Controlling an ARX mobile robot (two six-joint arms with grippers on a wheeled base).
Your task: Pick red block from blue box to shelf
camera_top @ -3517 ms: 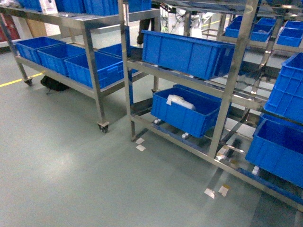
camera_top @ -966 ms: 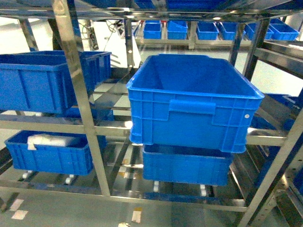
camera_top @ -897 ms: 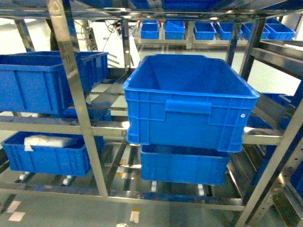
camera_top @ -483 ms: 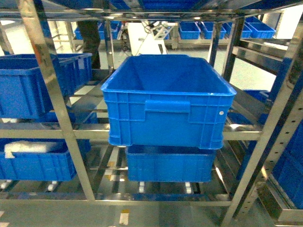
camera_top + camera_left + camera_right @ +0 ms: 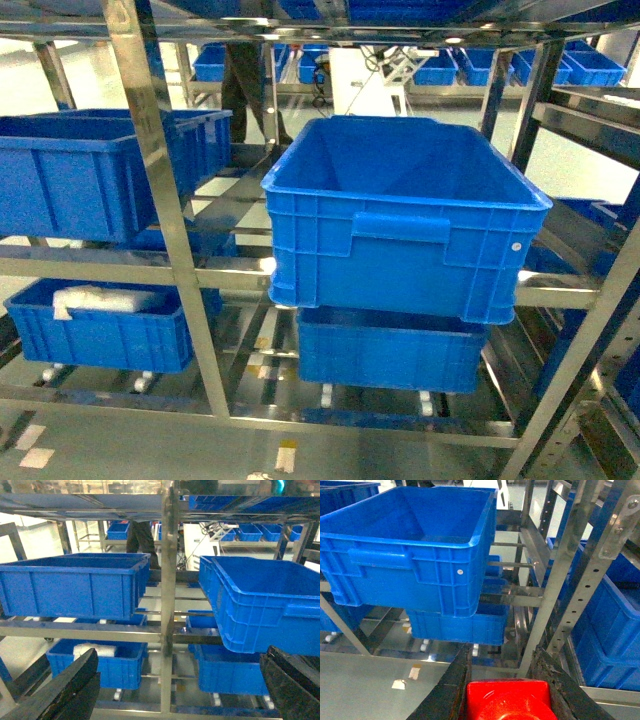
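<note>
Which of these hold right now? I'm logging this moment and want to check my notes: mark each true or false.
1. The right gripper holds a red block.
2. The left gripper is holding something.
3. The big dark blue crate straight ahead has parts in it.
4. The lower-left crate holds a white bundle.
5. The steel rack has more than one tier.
1. True: the glossy red block sits between the right gripper fingers.
2. False: the left gripper is open with nothing between its fingers.
3. False: the big dark blue ribbed crate shows a bare interior.
4. True: a white bundle lies in the lower-left blue crate.
5. True: the stainless-steel shelf carries crates on several tiers.
</note>
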